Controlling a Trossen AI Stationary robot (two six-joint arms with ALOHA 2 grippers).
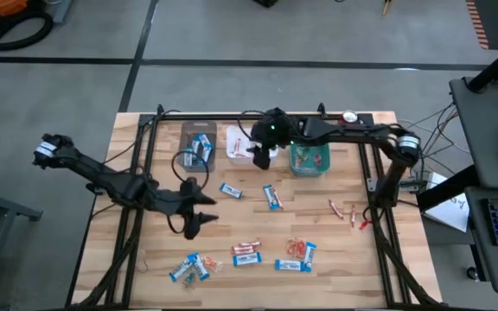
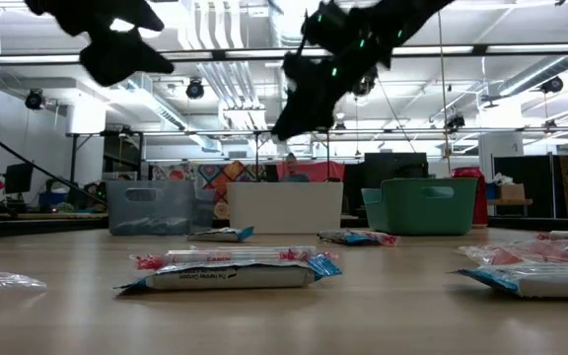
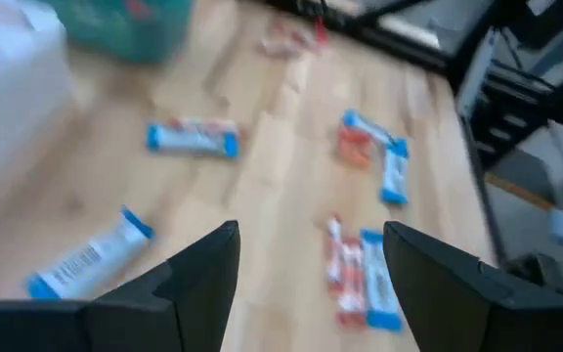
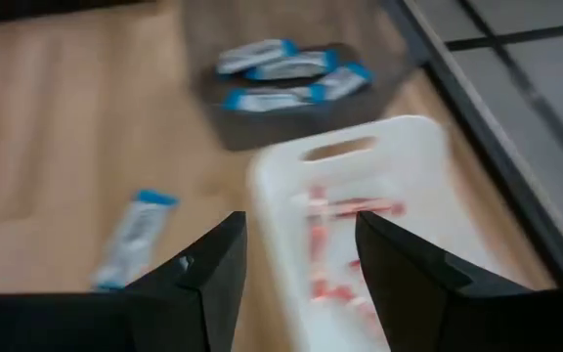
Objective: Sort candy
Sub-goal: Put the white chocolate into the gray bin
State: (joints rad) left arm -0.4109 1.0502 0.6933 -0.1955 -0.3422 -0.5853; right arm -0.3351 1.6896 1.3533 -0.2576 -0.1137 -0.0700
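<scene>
Candy lies scattered on the wooden table: two blue-and-white bars (image 1: 231, 191) (image 1: 271, 197) near the middle, mixed bars (image 1: 246, 255) along the near side, and small red pieces (image 1: 344, 210) at the right. At the far side stand a grey bin (image 1: 197, 142) with blue bars (image 4: 286, 68), a white bin (image 4: 360, 225) with red-and-white bars (image 4: 345, 207), and a teal bin (image 1: 309, 158). My right gripper (image 4: 301, 225) hangs open and holds nothing above the white bin's near rim. My left gripper (image 3: 311, 235) hovers open over the table's left middle (image 1: 202, 212), above the loose bars.
A black frame (image 1: 145, 138) runs round the table's edges. Cables (image 1: 180, 168) trail over the wood beside the grey bin. Bare wood lies between the two middle bars and the near row of candy.
</scene>
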